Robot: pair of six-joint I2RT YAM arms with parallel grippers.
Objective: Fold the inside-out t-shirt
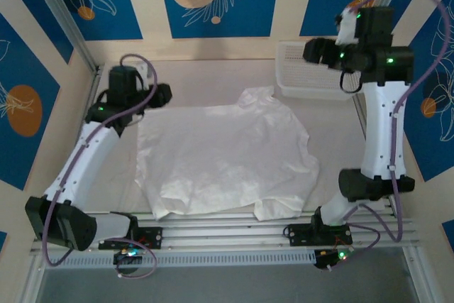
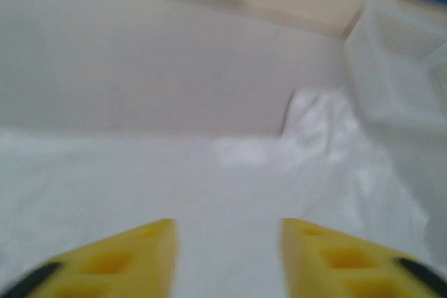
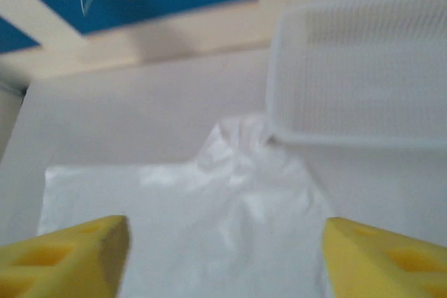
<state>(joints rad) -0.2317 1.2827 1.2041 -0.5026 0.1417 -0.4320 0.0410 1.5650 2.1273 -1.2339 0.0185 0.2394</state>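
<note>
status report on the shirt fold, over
Left gripper open, at far edge of shirt. Right gripper open, raised by basket. Shirt spread out, not yet folded, one bunched corner beside basket.

Bench (image 1: 206, 79), mine: flat top, pale grey-white, bare along the far edge and down the left side. Item one, t-shirt (image 1: 223, 157): white, thin cloth, spread mostly flat over the middle of my bench, lightly creased, outline uneven, one bunched corner rising toward the far right. Item two, basket (image 1: 312, 76): white plastic mesh, upright in the far right corner. That bunched corner meets its near left corner; touching or just beside, I cannot tell.
</note>
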